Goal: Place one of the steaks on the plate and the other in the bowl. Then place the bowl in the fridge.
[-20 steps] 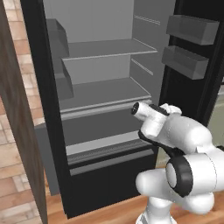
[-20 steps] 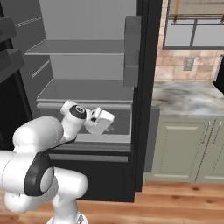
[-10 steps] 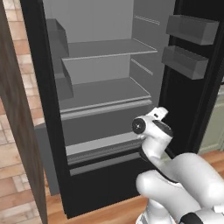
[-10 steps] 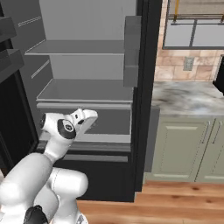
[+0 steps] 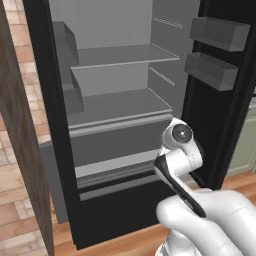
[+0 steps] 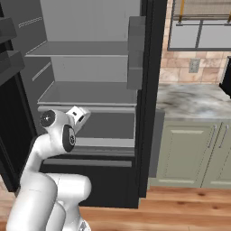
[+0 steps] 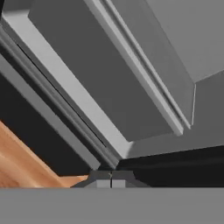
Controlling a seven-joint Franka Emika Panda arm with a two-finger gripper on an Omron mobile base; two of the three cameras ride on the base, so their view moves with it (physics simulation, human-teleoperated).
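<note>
Arm folded low in front of the open fridge [image 5: 115, 100]

The shelves [image 6: 85, 94] are bare: no bowl, steaks or plate are to be seen here. The gripper [image 7: 111, 177] is closed on nothing, pointing at the fridge's lower drawer edge [image 7: 83, 109]. Judged risk: swinging out this close, the arm could clip the door bins [image 5: 210, 70].

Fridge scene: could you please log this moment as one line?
tall black fridge: door open | grey shelves: bare | hand: shut, holding nothing
</note>
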